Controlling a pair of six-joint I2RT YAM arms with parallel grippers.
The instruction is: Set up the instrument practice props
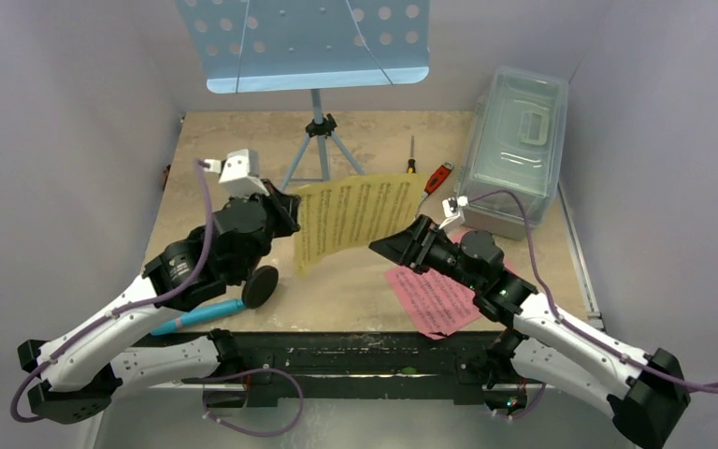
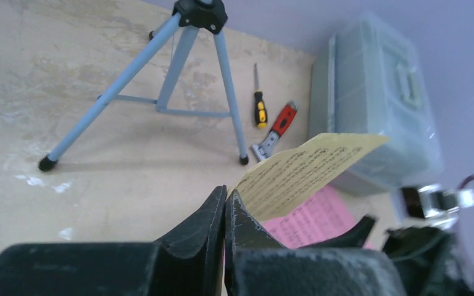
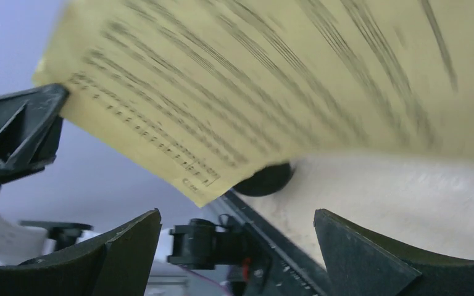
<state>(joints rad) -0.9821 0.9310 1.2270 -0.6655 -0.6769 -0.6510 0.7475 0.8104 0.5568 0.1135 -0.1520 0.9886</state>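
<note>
My left gripper is clamped on a corner of the yellow page, which hangs aloft and sags. My right gripper has its jaws wide apart, just at the page's free edge. I judge it best to pinch that edge lightly, level the sheet, then carry it to the music stand ledge behind. The pink page lies flat nearby.

The music stand is light blue dotted with round holes, the yellow page and pink page carry rows of black notation, the microphone is cyan, the wrench red-handled.
</note>
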